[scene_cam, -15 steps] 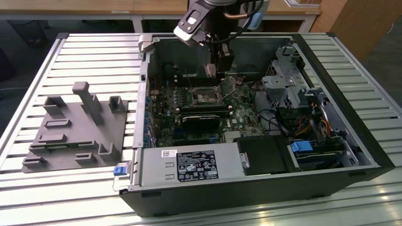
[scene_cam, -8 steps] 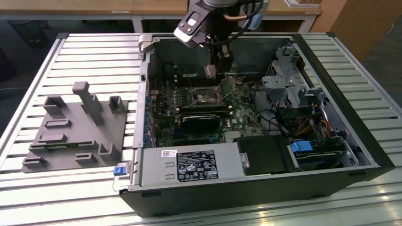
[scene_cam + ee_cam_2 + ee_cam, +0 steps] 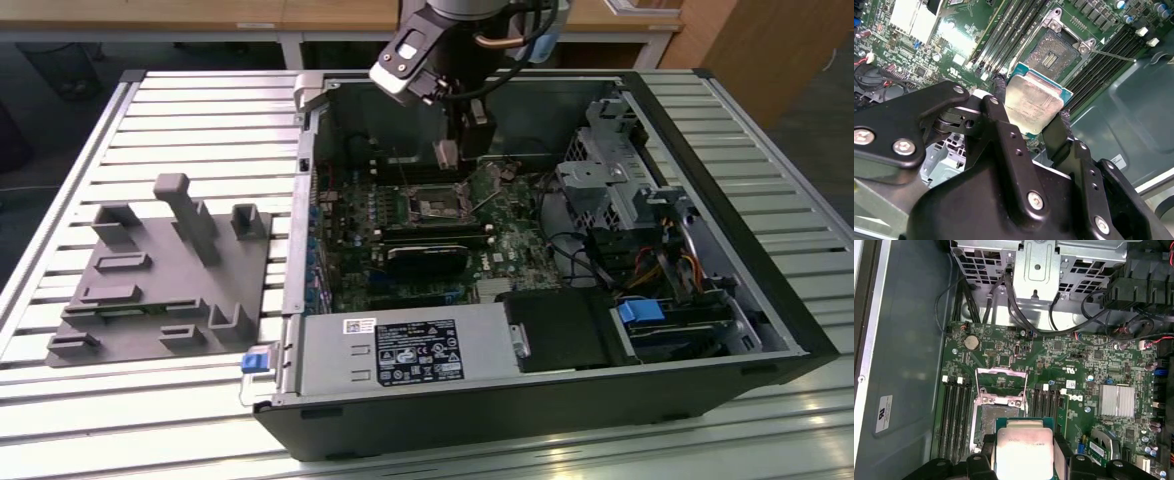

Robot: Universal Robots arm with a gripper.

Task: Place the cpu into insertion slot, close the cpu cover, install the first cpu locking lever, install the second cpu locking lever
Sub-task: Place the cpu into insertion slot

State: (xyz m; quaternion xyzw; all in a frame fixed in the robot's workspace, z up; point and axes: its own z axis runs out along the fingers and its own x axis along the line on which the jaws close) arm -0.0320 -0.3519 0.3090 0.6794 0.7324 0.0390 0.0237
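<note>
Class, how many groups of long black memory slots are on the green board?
2: one group beside the insertion slot, the other group on its opposite side. More may be hidden.

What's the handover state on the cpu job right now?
The gripper is shut on the cpu, gripping two opposite edges, metal top facing the wrist cameras.
The slot is empty with its contacts bare. The cpu hangs just above the board near it, not seated.
The cover is flipped open.
Done: cpu in the gripper at the slot; nothing installed yet.
Left: seat the cpu, close the cover, set both levers.
</note>
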